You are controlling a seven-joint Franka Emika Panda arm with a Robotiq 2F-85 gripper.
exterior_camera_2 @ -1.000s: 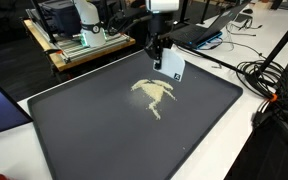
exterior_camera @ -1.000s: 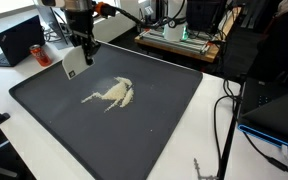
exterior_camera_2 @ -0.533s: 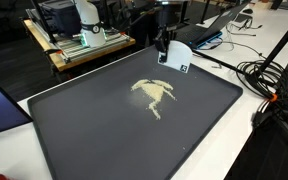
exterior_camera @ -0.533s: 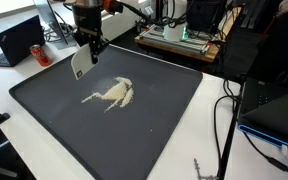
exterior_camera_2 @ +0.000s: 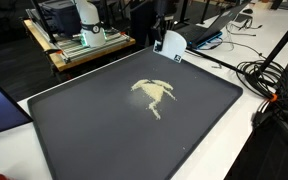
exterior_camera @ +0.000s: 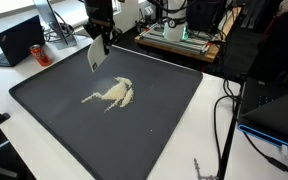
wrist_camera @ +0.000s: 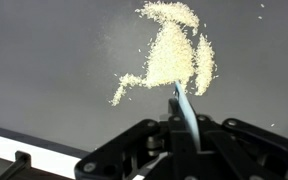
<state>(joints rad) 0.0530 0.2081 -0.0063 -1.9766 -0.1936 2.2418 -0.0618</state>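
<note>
My gripper (exterior_camera: 99,36) hangs above the far edge of a large dark mat (exterior_camera: 164,120), shut on a thin white card (exterior_camera: 95,55) that points down from its jaws. In the wrist view the card (wrist_camera: 184,108) shows edge-on as a pale blue-white blade between the black fingers (wrist_camera: 144,140). A spill of pale grains (exterior_camera: 112,93) lies on the mat near its middle, below and in front of the card; the spill (wrist_camera: 169,55) fills the upper wrist view. In an exterior view the card (exterior_camera_2: 172,45) hangs beyond the grains (exterior_camera_2: 154,95), apart from them.
The mat (exterior_camera_2: 114,130) lies on a white table (exterior_camera: 209,140). A black laptop (exterior_camera: 19,40) and a red can (exterior_camera: 39,52) stand past one corner. A wooden tray with electronics (exterior_camera: 179,40) sits behind. Cables (exterior_camera_2: 269,80) trail beside the mat, and another laptop (exterior_camera: 279,110) is close by.
The gripper with the card has risen and swung sideways along the mat's far edge, and the card still shows its face in the exterior views. The grains have not moved.
</note>
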